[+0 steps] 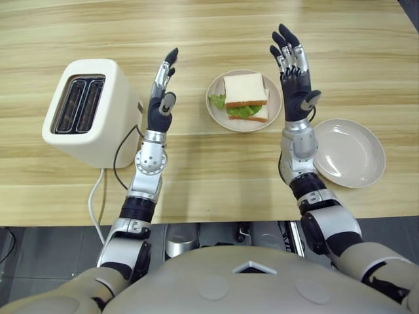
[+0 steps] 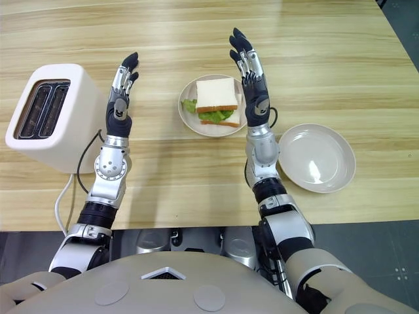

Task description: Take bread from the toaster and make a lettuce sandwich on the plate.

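Observation:
A cream toaster (image 1: 88, 111) stands at the left of the wooden table, its two slots dark with no bread showing. On a small beige plate (image 1: 215, 111) in the middle lies a sandwich (image 1: 245, 91): white bread on top, green lettuce (image 1: 243, 112) sticking out, a second slice underneath. My left hand (image 1: 163, 91) is held up between toaster and plate, fingers straight, holding nothing. My right hand (image 1: 294, 69) is raised just right of the plate, fingers spread and empty.
A second, empty beige plate (image 1: 350, 152) lies at the right, beside my right forearm. The toaster's cord (image 1: 119, 157) loops off the table's front edge at the left. Bare wood stretches across the far side of the table.

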